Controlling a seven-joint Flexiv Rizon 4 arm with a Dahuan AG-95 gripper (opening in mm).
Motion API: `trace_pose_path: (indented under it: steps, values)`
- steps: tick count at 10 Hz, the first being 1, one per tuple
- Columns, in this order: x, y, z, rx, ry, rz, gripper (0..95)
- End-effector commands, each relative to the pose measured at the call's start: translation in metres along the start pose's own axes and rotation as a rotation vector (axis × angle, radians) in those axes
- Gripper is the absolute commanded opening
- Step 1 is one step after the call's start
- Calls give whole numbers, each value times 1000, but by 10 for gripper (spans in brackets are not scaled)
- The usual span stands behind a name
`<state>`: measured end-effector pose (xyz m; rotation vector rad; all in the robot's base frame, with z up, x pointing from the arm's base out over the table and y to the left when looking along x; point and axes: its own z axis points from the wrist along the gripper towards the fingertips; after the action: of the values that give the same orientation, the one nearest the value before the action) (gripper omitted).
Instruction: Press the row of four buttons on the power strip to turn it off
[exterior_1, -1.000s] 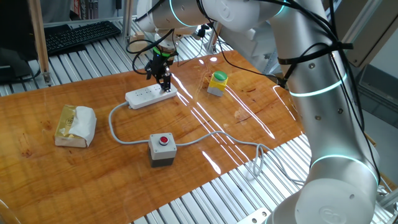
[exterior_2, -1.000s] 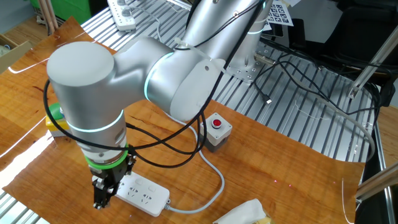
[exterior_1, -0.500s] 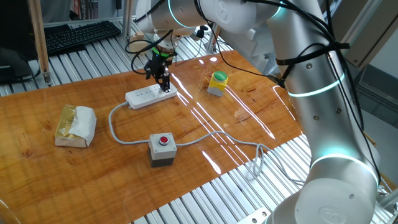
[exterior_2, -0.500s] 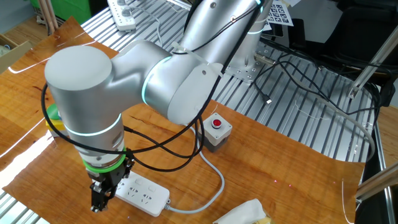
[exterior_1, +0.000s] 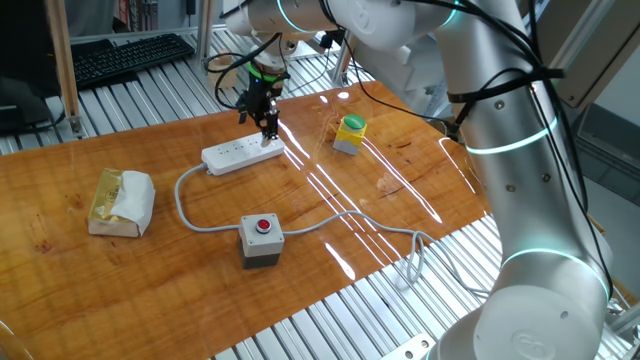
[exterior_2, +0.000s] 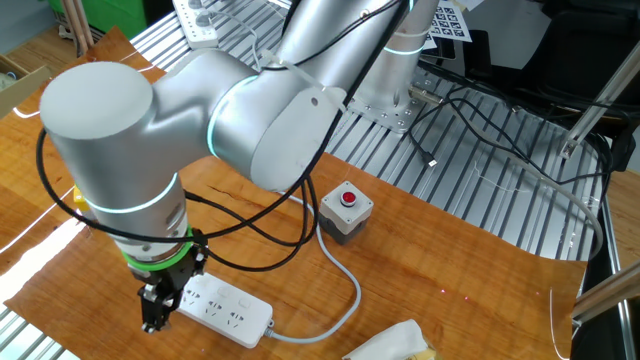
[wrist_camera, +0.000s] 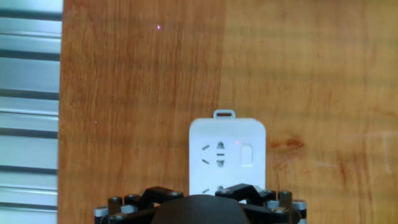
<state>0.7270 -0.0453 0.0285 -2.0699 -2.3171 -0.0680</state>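
— So where's the power strip (exterior_1: 243, 153)?

— Flat on the wooden bench (exterior_1: 400, 170), far side, its grey cable (exterior_1: 190, 215) curling toward the near edge.

— And the end effector (exterior_1: 267, 124)?

— Pointing down above the strip's right end, apart from it, jaws spread wide, gripping nothing.

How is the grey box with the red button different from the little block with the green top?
The grey box carries a small round red button on top; the block wears a yellow-green cap that covers most of its top. The grey box sits near the table's front edge with a grey cable beside it; the block sits farther back, beyond the power strip. Both stand upright on the wooden table, untouched.
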Motion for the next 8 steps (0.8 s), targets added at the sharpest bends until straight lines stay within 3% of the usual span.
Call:
trace_pose_path:
  steps: [1,5,8]
  values:
    - [0,-2,-1,-5,-1,-6,950]
    - [-7,0,-4,-12,-11,-29,950]
    - [-27,6,-10,-20,-1,-15,950]
